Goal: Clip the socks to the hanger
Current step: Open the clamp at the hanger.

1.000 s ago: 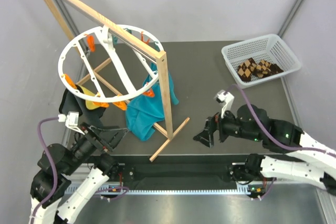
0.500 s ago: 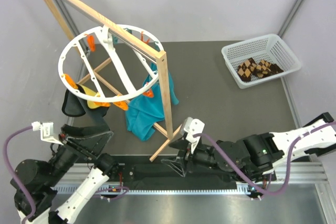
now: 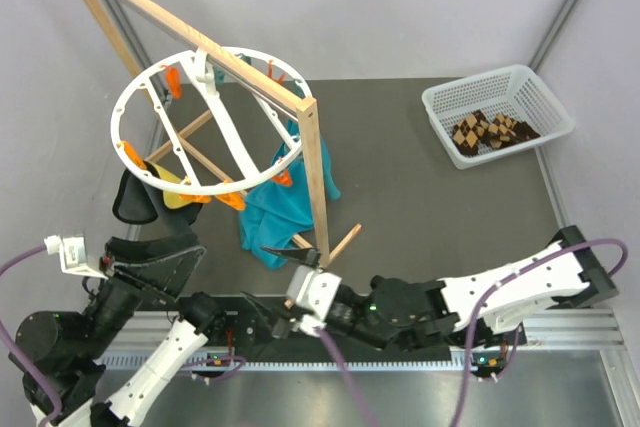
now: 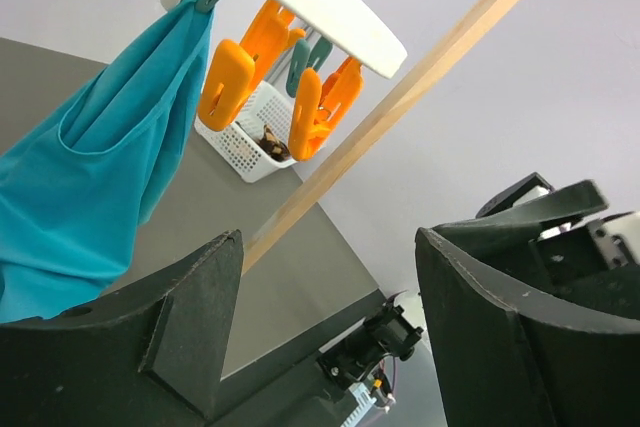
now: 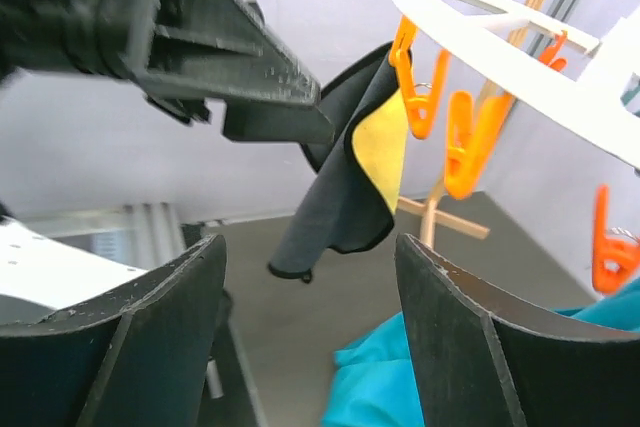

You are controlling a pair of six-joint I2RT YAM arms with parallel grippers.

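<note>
The socks [image 3: 490, 132], brown argyle, lie in the white mesh basket [image 3: 535, 97] at the back right; the left wrist view shows them far off [image 4: 272, 144]. The hanger [image 3: 135, 92], a white ring with orange clips [image 3: 229, 199], hangs from the wooden frame [image 3: 313, 172]. A teal cloth [image 3: 265, 217] and a yellow-and-black cloth [image 3: 150, 192] hang clipped to it. My left gripper [image 3: 185, 255] stands open and empty at the near left [image 4: 330, 327]. My right gripper [image 3: 272, 287] is open and empty [image 5: 310, 337] by the near edge, below the teal cloth [image 5: 400, 387].
The wooden frame's foot bar [image 3: 325, 262] lies on the dark table just beyond my right gripper. The right arm [image 3: 470, 297] stretches leftward along the near edge. In the right wrist view the left gripper [image 5: 230, 57] looms close, beside the yellow-and-black cloth [image 5: 360, 177].
My right arm has swung from mid-table leftward along the near edge. My left arm has risen a little. Both pairs of jaws have narrowed a little, staying empty.
</note>
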